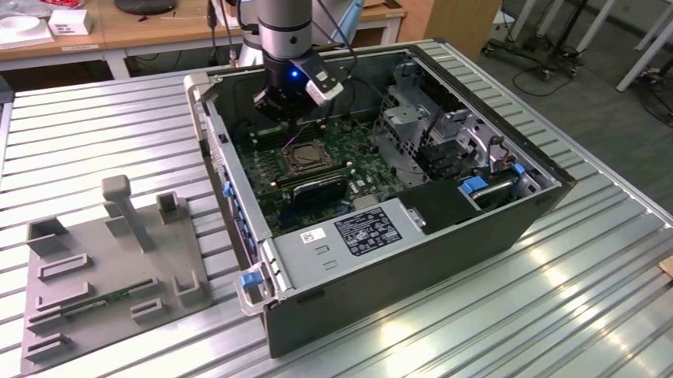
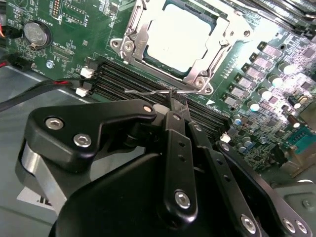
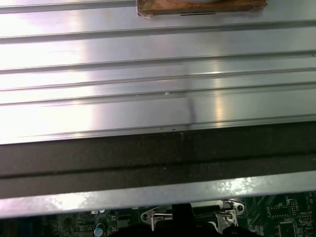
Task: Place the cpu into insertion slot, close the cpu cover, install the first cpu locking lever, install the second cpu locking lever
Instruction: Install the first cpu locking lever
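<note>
The cpu (image 2: 180,37) lies flat in the socket, pale and square. Around it the silvery cpu cover (image 2: 136,39) is folded down. A thin wire locking lever (image 2: 143,91) runs along the socket's edge nearest my gripper, and its bent end meets my fingertips. My gripper (image 2: 174,109) has its black fingers drawn together on that bent end. In the exterior view the gripper (image 1: 282,118) hangs inside the open computer case, just behind the socket (image 1: 305,157). In the first wrist view the socket's edge (image 3: 158,216) peeks out below the case wall.
Memory slots (image 2: 118,81) and a red-black cable (image 2: 49,86) lie close to my fingers. A coin battery (image 2: 37,33) sits further off. A drive cage (image 1: 442,142) and a grey labelled box (image 1: 352,232) crowd the case. A grey fixture plate (image 1: 100,260) rests on the slatted table (image 3: 148,64).
</note>
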{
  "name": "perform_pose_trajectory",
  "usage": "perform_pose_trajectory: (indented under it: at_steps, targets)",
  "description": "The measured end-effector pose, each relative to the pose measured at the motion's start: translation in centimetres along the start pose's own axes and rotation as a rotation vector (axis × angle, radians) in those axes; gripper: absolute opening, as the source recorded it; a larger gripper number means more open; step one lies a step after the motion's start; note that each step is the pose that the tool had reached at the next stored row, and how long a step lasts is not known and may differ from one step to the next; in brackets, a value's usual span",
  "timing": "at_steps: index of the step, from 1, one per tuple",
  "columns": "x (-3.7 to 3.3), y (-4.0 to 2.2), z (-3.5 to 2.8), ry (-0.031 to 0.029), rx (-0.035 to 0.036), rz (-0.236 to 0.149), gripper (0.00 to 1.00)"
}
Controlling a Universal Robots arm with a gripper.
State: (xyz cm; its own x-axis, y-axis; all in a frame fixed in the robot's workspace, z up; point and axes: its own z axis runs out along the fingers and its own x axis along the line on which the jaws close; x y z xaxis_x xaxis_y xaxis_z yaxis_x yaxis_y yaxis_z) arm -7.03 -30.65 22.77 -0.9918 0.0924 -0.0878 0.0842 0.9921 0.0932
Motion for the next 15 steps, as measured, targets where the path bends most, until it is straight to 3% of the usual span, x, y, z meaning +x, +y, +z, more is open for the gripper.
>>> perform_pose_trajectory:
  at_steps: [11,15]
  targets:
    - [-0.02,0.06,0.02,0.0014,-0.0001,0.0,0.11]
    - [-0.34,0.09,0.06,0.0014,-0.0002,0.0,0.11]
